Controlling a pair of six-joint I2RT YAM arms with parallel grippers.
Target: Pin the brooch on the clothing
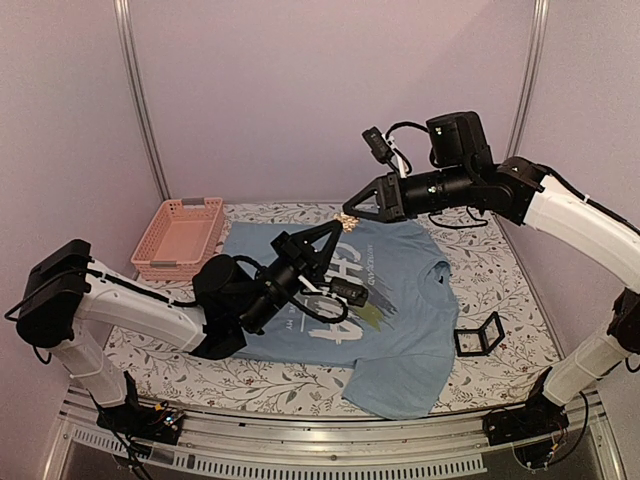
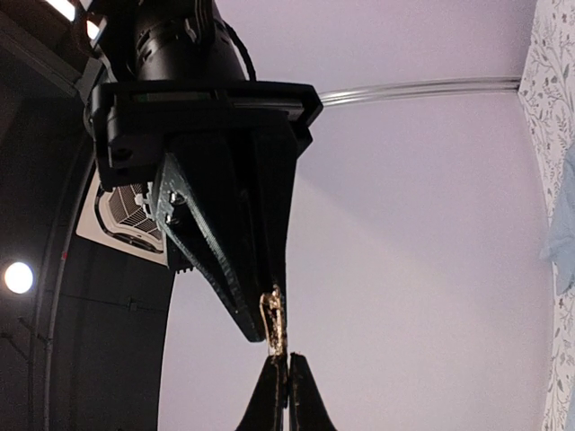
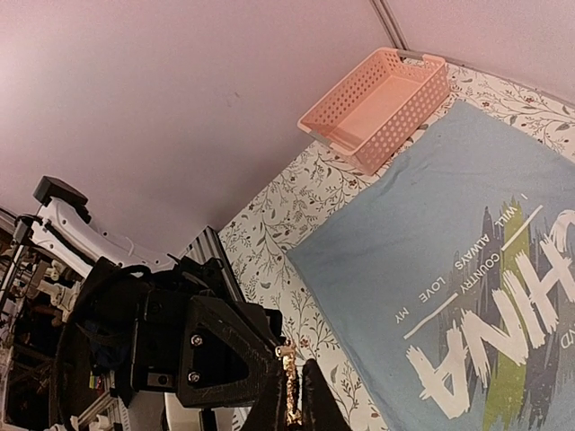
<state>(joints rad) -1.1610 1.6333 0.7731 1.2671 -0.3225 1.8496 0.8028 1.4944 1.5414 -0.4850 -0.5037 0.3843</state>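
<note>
- Brooch [image 1: 346, 219]: I see the small pale-gold glittery cluster held in the air between the tips of the two grippers. It is raised off the fabric.
- Brooch position: in the overhead view it sits above the far edge of the T-shirt [image 1: 400, 300], near the "C" end of the print.
- Left gripper [image 2: 287, 364]: I read its fingers as fully closed. The lower end of the brooch is pinched at their tips, as its own wrist camera shows.
- Left arm: it reaches up and to the right from its base, and its gripper points toward the right gripper.
- Right gripper [image 3: 292, 395]: its fingers are drawn nearly together, with the brooch clamped in the narrow gap between them. It approaches from the far right, tip to tip with the left gripper.
- T-shirt: light blue and short-sleeved, spread flat with the white "CHINA" print and the grey and yellow-green streaks facing up. It lies on the floral table cover [image 1: 500, 290].
- Pink plastic basket [image 1: 180, 238]: it stands on the table cover at the far left, just beside the T-shirt's bottom hem.
- Black open-frame box [image 1: 479, 335]: it stands on the table cover just to the right of the T-shirt.
</note>
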